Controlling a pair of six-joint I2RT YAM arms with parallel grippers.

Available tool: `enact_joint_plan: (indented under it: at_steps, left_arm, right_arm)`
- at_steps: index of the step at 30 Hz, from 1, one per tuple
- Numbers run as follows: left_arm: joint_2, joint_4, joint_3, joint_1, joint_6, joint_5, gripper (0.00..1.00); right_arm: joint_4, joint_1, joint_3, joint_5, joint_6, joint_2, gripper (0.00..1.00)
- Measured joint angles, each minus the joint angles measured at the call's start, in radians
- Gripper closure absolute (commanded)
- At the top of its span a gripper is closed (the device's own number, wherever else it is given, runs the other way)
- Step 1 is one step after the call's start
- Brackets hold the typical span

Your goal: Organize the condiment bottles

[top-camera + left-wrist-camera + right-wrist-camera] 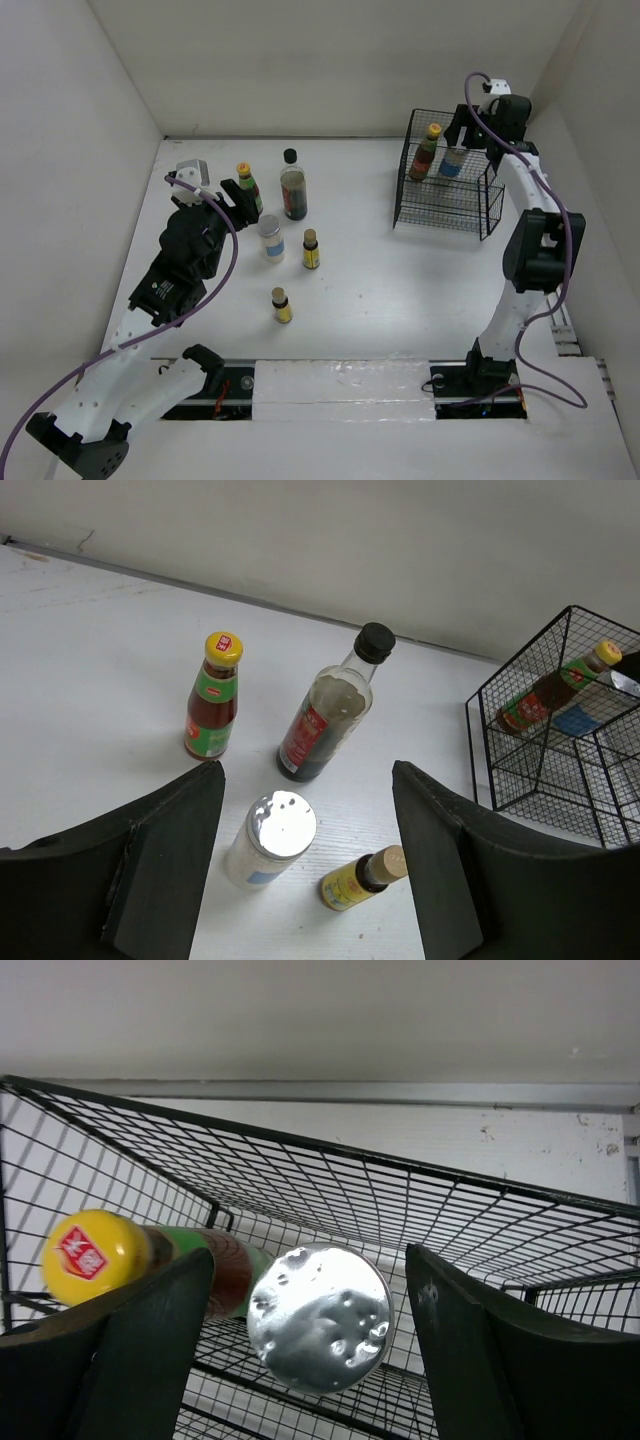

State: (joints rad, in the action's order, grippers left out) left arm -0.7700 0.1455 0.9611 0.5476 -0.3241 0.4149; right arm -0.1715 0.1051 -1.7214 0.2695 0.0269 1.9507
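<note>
Five bottles crowd the desk (400, 290) under my left tool (305, 768), which hangs released, grasping nothing: a sauce bottle (213, 700), the dark bottle (325, 715), a loose jar (270, 840) and two tiny yellow bottles (311, 249) (282, 305). The wire basket (447, 205) holds a leaning bottle (150, 1260) just beside the basket jar (320, 1318). My right tool (308, 1255) is released, its fingers clear of that lid.

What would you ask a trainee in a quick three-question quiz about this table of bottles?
1. How many condiment bottles are inside the wire basket?
2. True or false: the dark black-capped bottle is in the basket.
3. What sits between the fingers of the right gripper? A) a silver-lidded jar B) a spoon C) nothing

Key: 1 two; 2 false; 3 C.
</note>
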Motion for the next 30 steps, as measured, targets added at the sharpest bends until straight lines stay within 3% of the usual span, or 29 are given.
enact_joint_plan:
  at_steps: [3, 5, 6, 7, 8, 11, 13, 15, 18, 24, 30]
  left_arm:
    - [0.000, 0.000, 0.000, 0.000, 0.000, 0.000, 0.36]
    - [0.000, 0.000, 0.000, 0.000, 0.000, 0.000, 0.36]
    - [0.000, 0.000, 0.000, 0.000, 0.000, 0.000, 0.36]
    - [0.000, 0.000, 0.000, 0.000, 0.000, 0.000, 0.36]
    - [0.000, 0.000, 0.000, 0.000, 0.000, 0.000, 0.36]
    - [0.000, 0.000, 0.000, 0.000, 0.000, 0.000, 0.36]
    - [0.000, 0.000, 0.000, 0.000, 0.000, 0.000, 0.36]
    - [0.001, 0.000, 0.000, 0.000, 0.000, 0.000, 0.36]
    - [0.005, 0.000, 0.000, 0.000, 0.000, 0.000, 0.36]
    - [0.028, 0.000, 0.000, 0.000, 0.000, 0.000, 0.36]
    - [0.033, 0.000, 0.000, 0.000, 0.000, 0.000, 0.36]
  right_arm:
    - [-0.002, -0.004, 0.000, -0.003, 0.000, -0.034, 0.20]
    - [0.003, -0.011, 0.005, -0.009, 0.000, -0.082, 0.29]
    - [0.013, -0.016, 0.017, -0.012, -0.002, -0.116, 0.35]
    - [0.027, -0.023, 0.029, -0.013, -0.005, -0.150, 0.61]
    - [0.052, -0.034, 0.047, -0.011, -0.013, -0.190, 0.71]
    - [0.113, -0.106, 0.069, 0.020, -0.045, -0.291, 0.79]
    - [0.156, -0.189, 0.056, 0.067, -0.072, -0.314, 0.69]
    - [0.185, -0.286, 0.035, 0.128, -0.097, -0.303, 0.46]
    - [0.204, -0.432, 0.008, 0.239, -0.141, -0.233, 0.26]
    - [0.179, -0.603, 0.004, 0.346, -0.214, -0.057, 0.14]
    - [0.156, -0.675, -0.060, 0.359, -0.268, 0.066, 0.14]
